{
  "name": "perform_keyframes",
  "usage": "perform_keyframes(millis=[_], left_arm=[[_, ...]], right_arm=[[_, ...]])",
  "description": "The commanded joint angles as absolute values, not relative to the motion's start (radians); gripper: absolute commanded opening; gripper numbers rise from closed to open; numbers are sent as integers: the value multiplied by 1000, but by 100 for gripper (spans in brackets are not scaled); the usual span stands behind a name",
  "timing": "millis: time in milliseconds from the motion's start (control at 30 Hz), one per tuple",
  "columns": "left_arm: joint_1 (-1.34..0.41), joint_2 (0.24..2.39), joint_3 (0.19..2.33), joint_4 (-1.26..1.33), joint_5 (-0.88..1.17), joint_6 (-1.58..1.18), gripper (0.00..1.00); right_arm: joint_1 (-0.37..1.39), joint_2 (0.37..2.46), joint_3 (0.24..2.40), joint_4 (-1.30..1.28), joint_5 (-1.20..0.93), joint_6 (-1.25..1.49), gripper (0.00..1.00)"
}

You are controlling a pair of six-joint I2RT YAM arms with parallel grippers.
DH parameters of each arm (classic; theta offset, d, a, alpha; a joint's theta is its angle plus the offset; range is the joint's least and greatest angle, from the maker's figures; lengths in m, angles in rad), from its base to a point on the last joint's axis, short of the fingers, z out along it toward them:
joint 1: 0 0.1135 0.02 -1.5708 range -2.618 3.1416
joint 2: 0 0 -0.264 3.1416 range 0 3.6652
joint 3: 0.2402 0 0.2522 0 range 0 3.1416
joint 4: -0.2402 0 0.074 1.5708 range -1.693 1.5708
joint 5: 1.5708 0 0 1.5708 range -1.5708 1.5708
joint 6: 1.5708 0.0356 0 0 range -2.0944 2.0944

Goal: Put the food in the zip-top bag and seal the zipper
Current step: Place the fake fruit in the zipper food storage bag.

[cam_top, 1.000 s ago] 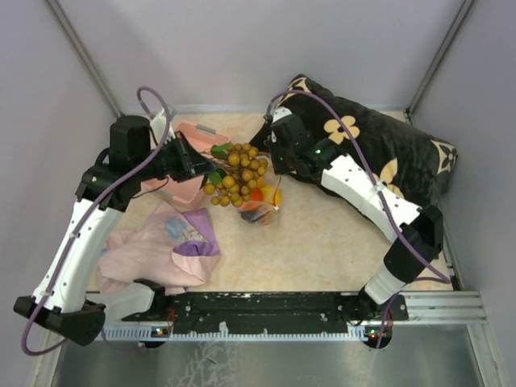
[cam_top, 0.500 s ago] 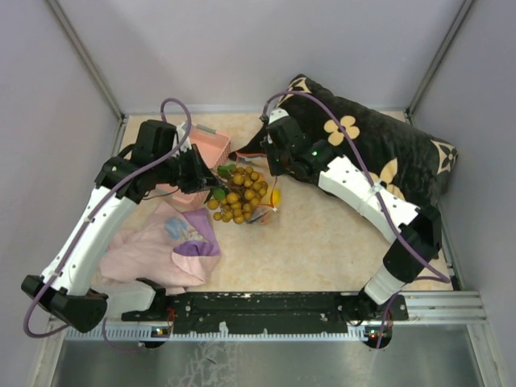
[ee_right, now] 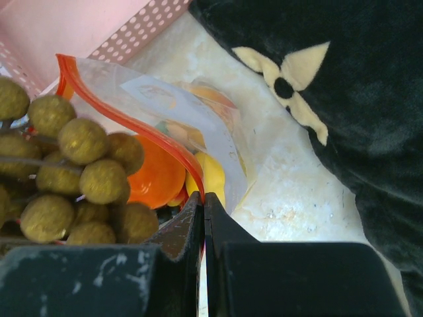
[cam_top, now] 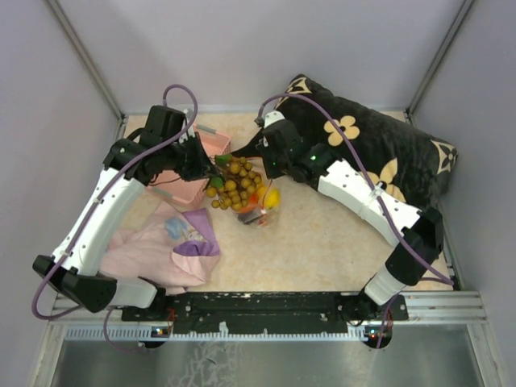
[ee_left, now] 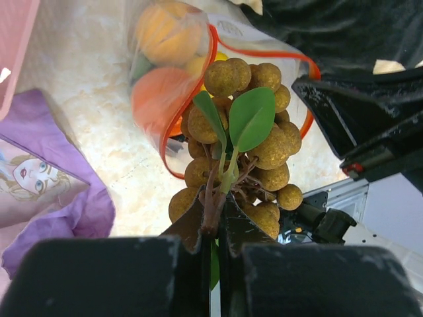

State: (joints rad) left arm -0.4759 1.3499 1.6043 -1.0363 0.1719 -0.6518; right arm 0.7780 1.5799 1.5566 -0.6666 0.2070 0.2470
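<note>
Dangling the grape bunch (ee_left: 272,148) stem-up from the clamped-shut left tool (ee_left: 217,218), just above the mouth of the zip-top bag (ee_right: 192,119) on the tabletop (cam_top: 322,242); pinching its zipper (ee_right: 132,112) with the closed right tool (ee_right: 201,205).

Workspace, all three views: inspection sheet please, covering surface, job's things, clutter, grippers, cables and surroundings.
Surface: beige marbled table.
Job's things: zip-top bag open, persimmon and yellow fruit inside; olive-brown grape bunch hanging at its mouth; zipper unsealed.
Clutter: pink basket, pink-purple cloth, black flowered cushion.
Grippers: left gripper shut on the grape bunch's stem; right gripper shut on the bag's zipper edge.
Cables: purple cable along each arm, no snag seen.
Surroundings: grey walls, metal rail at near edge.
</note>
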Motion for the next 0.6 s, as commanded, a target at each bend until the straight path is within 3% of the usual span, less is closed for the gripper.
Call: perform_keyframes(millis=[0, 567], left_arm=[[-479, 1380, 1690, -1072, 119, -631, 0], [-487, 1393, 1625, -1087, 204, -682, 0]], right_arm=[[797, 1518, 1539, -599, 201, 253, 0], [802, 1532, 1530, -574, 208, 250, 0]])
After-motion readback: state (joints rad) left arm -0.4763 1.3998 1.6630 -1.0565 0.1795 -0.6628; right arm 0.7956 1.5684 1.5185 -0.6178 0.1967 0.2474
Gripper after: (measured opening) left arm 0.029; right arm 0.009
